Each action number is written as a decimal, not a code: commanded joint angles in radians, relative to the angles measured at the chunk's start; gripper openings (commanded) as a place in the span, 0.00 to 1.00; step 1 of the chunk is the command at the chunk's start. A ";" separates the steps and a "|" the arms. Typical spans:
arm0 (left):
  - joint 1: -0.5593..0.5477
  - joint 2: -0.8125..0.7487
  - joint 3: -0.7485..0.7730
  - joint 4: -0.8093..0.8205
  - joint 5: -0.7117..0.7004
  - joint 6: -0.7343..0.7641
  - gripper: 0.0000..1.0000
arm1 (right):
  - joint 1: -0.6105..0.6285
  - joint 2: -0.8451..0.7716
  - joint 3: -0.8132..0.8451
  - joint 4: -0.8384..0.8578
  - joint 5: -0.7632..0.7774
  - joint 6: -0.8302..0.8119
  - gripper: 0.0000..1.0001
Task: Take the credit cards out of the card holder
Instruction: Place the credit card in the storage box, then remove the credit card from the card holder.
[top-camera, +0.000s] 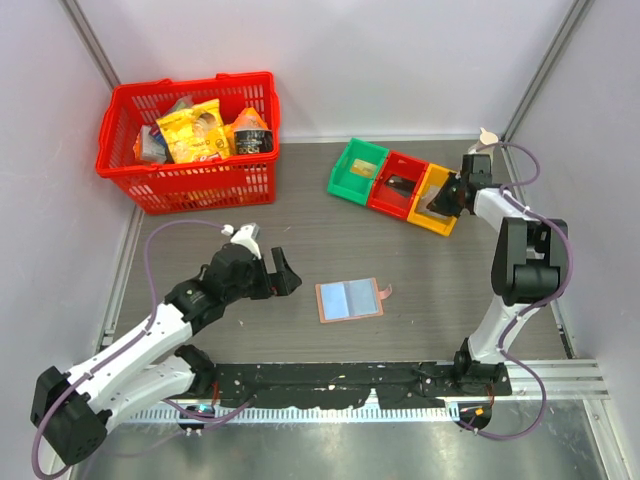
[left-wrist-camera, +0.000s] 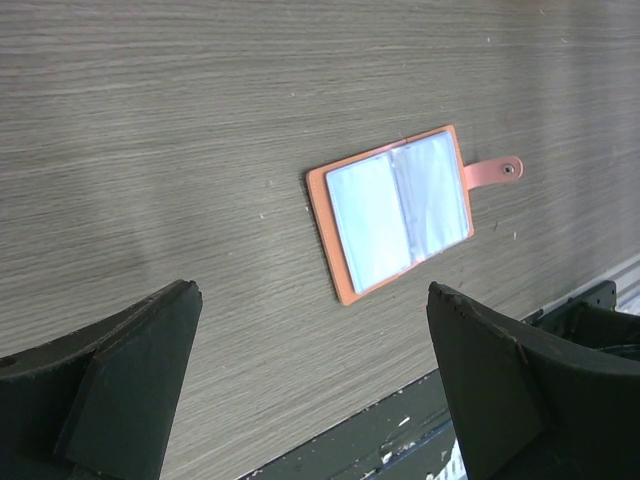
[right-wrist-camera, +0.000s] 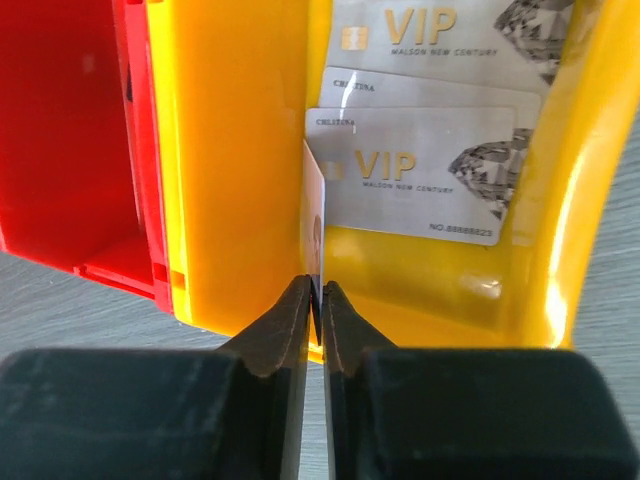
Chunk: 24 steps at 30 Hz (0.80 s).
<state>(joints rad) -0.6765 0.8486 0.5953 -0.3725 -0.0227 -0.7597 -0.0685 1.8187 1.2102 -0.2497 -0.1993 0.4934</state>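
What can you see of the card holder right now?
The card holder lies open and flat on the table, pinkish-tan rim like leather, two pale blue glossy inner panels facing up, a small snap tab sticking out from one short side. Nothing touches it; the open left gripper is apart from it. Whether its pockets are empty, I cannot tell.

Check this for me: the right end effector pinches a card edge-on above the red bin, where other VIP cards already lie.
One thing is wrong: the bin is yellow, not red. In the right wrist view the right end effector pinches a card edge-on above the yellow bin, where other VIP cards already lie.
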 joint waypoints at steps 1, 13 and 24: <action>-0.001 0.029 -0.002 0.083 0.076 -0.026 1.00 | -0.019 -0.030 0.089 -0.087 0.041 -0.039 0.27; -0.005 0.184 0.064 0.141 0.116 -0.072 1.00 | 0.114 -0.378 -0.012 -0.223 0.225 -0.090 0.64; -0.103 0.417 0.152 0.219 0.052 -0.150 0.89 | 0.611 -0.705 -0.360 -0.145 0.221 0.056 0.65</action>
<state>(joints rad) -0.7467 1.2129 0.6941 -0.2348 0.0639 -0.8688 0.4435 1.1805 0.9543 -0.4324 0.0109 0.4553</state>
